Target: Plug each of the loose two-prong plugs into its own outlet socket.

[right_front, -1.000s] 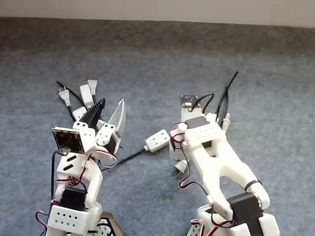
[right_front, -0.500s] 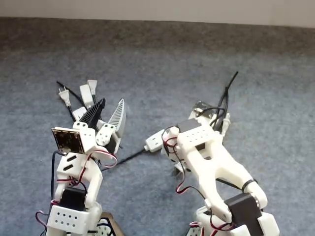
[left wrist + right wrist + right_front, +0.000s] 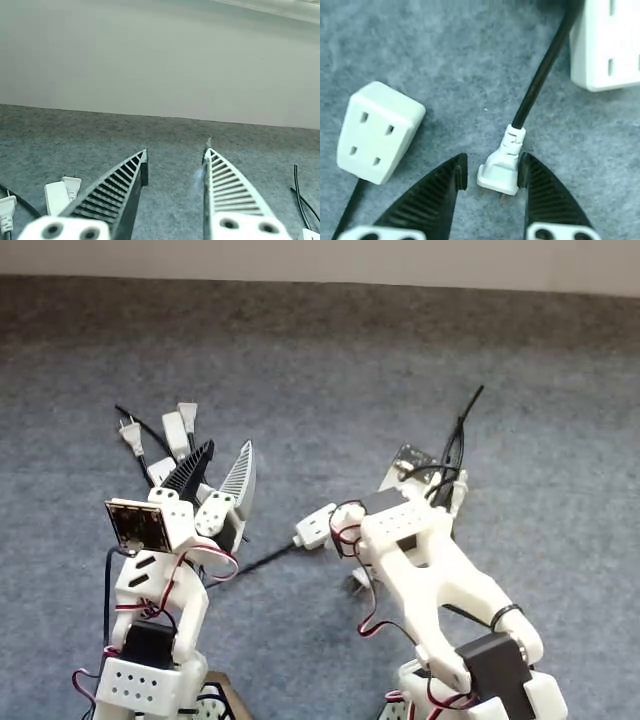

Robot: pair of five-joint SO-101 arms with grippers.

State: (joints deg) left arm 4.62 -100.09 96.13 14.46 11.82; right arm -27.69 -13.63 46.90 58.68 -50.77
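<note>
Two things to weigh at the near white plug (image 3: 501, 174): small and light, hard and smooth-sided. Lies flat on the grey bench (image 3: 445, 45) between the wide-spread fingers of the right gripper (image 3: 491, 162), not yet pinched. Best taken across the flat sides of the body, clear of the prongs; likely to swivel otherwise, with the stiff black cord (image 3: 545, 80) tugging back. Farther left, white socket block (image 3: 318, 526). Beyond, on the left, left gripper (image 3: 229, 447) raised, wide and empty, with more loose plugs (image 3: 129, 431) at far left
</note>
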